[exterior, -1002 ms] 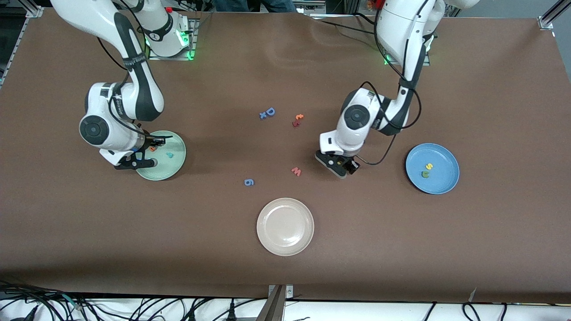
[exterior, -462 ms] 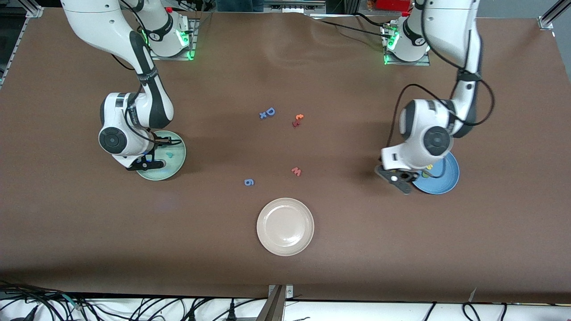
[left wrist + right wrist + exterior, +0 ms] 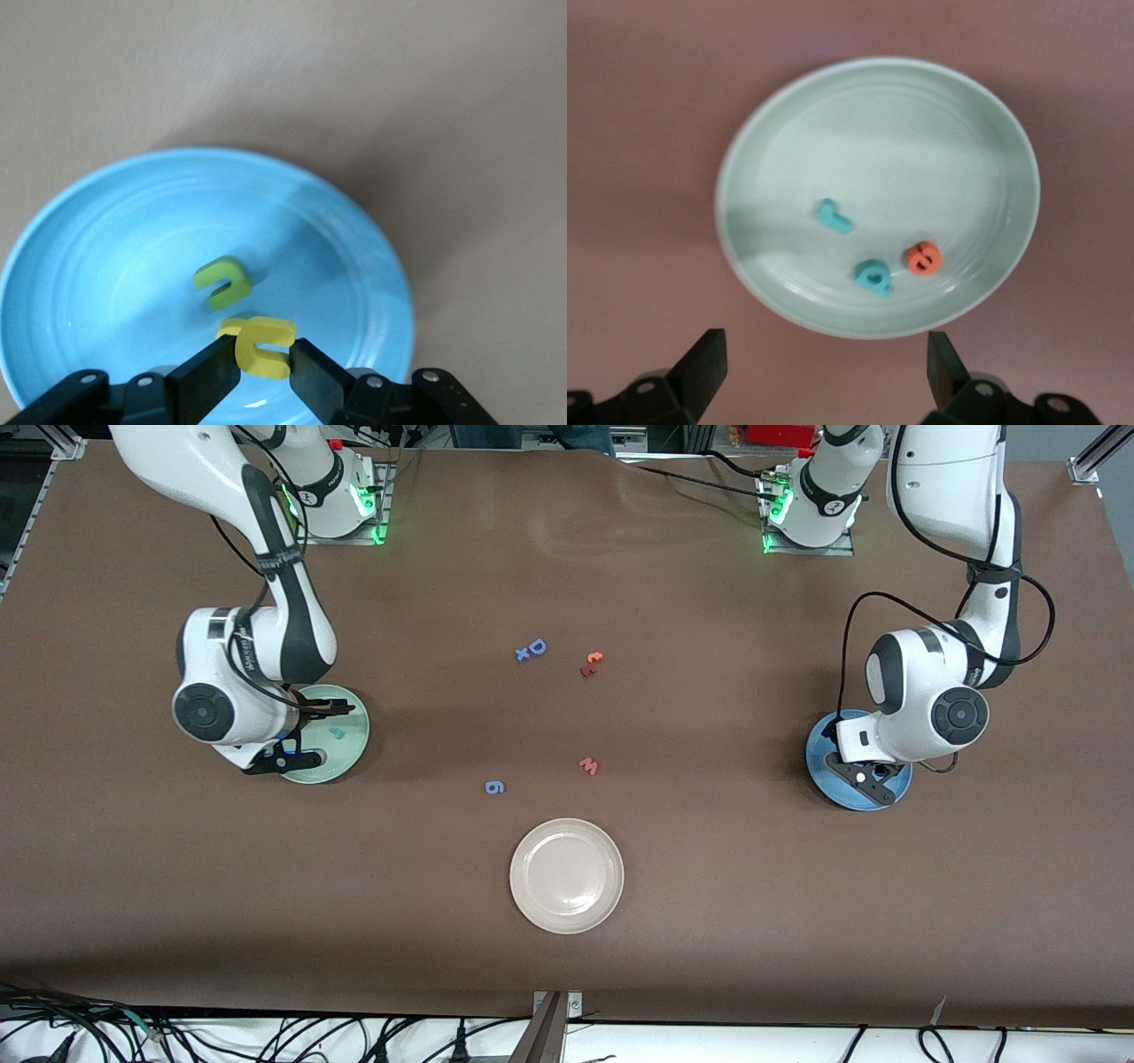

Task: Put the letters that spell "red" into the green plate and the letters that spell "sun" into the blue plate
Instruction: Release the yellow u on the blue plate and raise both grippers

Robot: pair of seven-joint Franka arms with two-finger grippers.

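Note:
My left gripper (image 3: 864, 776) hangs over the blue plate (image 3: 818, 741), shut on a yellow "u" (image 3: 263, 343). On that blue plate (image 3: 106, 266) lie a green "n" (image 3: 223, 281) and another yellow letter (image 3: 230, 327), mostly hidden by the held one. My right gripper (image 3: 306, 735) is open above the green plate (image 3: 350, 731), at its edge farther from the front camera. On the green plate (image 3: 921, 133) rest a teal "r" (image 3: 833, 216), a teal "d" (image 3: 873, 276) and an orange "e" (image 3: 923, 258). Nothing is between the right gripper's (image 3: 822, 372) fingers.
Mid-table lie a blue "D" with a small x (image 3: 532, 649), an orange and dark-red letter pair (image 3: 591, 664), a salmon "w" (image 3: 589, 765) and a blue figure (image 3: 494, 786). A beige-white plate (image 3: 566, 875) sits nearer the front camera.
My left arm swung from mid-table, beside the "w", to over the blue plate with its jaws staying shut. My right gripper opened wide over the green plate.

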